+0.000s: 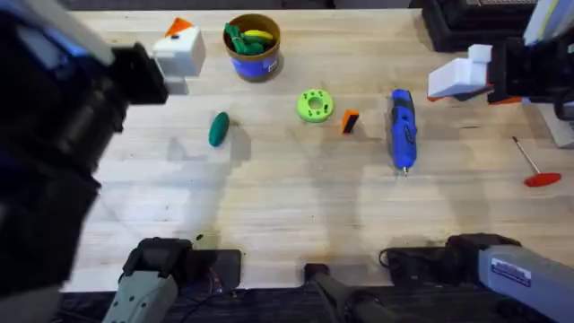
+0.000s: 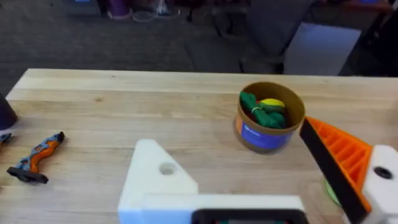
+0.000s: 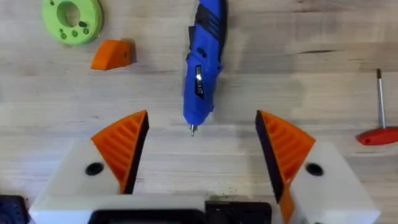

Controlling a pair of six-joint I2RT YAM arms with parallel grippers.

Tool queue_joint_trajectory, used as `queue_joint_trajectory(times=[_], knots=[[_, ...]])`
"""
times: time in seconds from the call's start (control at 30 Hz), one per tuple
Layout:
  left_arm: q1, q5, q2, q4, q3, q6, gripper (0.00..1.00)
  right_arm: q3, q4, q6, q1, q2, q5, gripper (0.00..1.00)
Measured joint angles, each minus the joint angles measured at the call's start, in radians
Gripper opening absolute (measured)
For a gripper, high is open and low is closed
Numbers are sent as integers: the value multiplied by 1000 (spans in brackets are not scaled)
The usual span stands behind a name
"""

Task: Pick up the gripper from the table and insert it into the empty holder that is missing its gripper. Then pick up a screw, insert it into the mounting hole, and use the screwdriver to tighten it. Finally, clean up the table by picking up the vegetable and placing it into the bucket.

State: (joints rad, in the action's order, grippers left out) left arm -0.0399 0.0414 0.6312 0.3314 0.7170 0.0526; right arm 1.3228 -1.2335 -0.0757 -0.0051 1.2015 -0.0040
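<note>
The gripper (image 1: 350,121), a small orange wedge with a dark end, lies on the table between a lime-green disc and the blue screwdriver (image 1: 402,130); both also show in the right wrist view as the gripper (image 3: 112,55) and the screwdriver (image 3: 202,62). My left gripper (image 2: 230,165) is open: one finger is the bare white holder (image 2: 155,180) with a mounting hole (image 2: 166,168), the other carries an orange tip (image 2: 339,162). It hovers near the bucket (image 1: 253,45). My right gripper (image 3: 200,124) is open above the screwdriver's tip. The vegetable (image 1: 219,128) lies left of centre. The screw is out of view.
The lime-green disc (image 1: 314,105) sits beside the orange wedge. A thin red-handled screwdriver (image 1: 535,166) lies at the far right. The bucket (image 2: 268,124) holds green and yellow toys. A small orange-and-black tool (image 2: 37,158) lies on the table.
</note>
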Motion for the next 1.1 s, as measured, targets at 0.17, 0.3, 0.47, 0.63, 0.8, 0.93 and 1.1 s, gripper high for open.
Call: queue_joint_trajectory(times=[0.17, 0.3, 0.47, 0.63, 0.8, 0.93, 1.1], knots=[[17, -1, -132, -129, -159, 0, 985, 0, 0, 0, 0, 0, 0, 990], [18, -3, -214, -241, -272, 0, 985, 0, 0, 0, 0, 0, 0, 989], [18, -3, -314, -413, -417, 0, 985, 0, 0, 0, 0, 0, 0, 990], [18, -3, -412, -530, -557, 0, 985, 0, 0, 0, 0, 0, 0, 991], [18, -3, -500, -571, -655, 0, 985, 0, 0, 0, 0, 0, 0, 992], [18, -16, -559, -576, -691, 0, 985, 0, 0, 0, 0, 0, 0, 991], [18, -84, -619, -567, -704, 0, 985, 0, 0, 0, 0, 0, 0, 990]])
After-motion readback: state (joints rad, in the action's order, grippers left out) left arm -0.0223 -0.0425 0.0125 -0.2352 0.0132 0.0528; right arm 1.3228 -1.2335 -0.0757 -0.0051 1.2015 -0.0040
